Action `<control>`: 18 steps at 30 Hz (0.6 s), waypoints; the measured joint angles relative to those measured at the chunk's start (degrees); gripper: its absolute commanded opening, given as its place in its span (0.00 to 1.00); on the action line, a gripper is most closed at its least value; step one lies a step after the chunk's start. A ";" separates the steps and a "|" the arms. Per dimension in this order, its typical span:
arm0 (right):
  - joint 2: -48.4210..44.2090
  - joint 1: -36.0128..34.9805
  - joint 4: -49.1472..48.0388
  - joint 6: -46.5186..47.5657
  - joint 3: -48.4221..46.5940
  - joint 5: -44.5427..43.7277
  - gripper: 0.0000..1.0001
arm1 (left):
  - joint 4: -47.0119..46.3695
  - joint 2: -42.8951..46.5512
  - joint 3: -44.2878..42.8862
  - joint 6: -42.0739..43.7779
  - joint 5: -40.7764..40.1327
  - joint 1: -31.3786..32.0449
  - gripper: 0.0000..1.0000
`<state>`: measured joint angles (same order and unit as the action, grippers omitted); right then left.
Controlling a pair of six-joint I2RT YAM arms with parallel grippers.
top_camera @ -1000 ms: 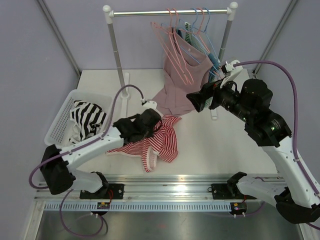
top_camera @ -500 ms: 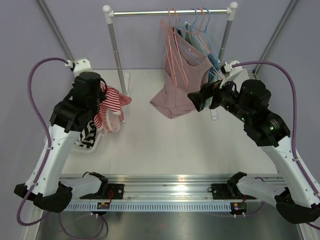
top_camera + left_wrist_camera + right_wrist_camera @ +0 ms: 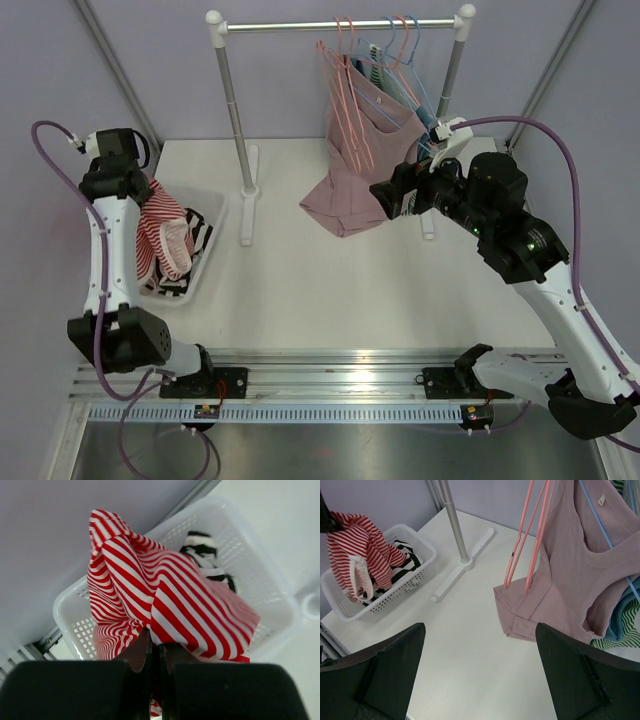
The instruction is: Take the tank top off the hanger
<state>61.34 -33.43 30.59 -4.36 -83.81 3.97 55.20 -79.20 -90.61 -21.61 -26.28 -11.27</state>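
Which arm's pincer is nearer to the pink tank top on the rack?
Right. The right pincer hovers open in front of the pink tank top, well above its lower edge. The left pincer is far off, above the white basket, shut on the red striped top.

The red-and-white striped tank top is a soft knitted cloth, matt, hanging in loose folds. The basket is white plastic, smooth and a little glossy, and its walls are full of small holes. The pink tank top is a matt cloth with a fine ribbed surface. The pink hangers look thin, smooth and slightly shiny. The rack pole is bright polished metal. The table is white and matt. The rail is silver metal.
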 measured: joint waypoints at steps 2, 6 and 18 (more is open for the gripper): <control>1.36 -0.02 -0.55 0.00 -0.55 -0.02 0.99 | -0.92 -6.14 1.57 -0.02 1.40 -1.97 0.00; 4.26 -0.02 -1.27 0.00 -1.97 -0.02 0.99 | -1.92 -22.69 1.86 0.00 7.43 -3.15 0.00; 7.91 0.17 -1.29 0.31 -9.29 -9.92 1.00 | -1.01 -28.87 2.01 1.46 20.46 -2.67 0.56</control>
<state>69.25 -33.26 29.30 -4.05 -93.10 -5.96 54.19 -108.07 -88.60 -20.14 -5.82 -13.93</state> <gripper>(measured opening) 0.993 0.307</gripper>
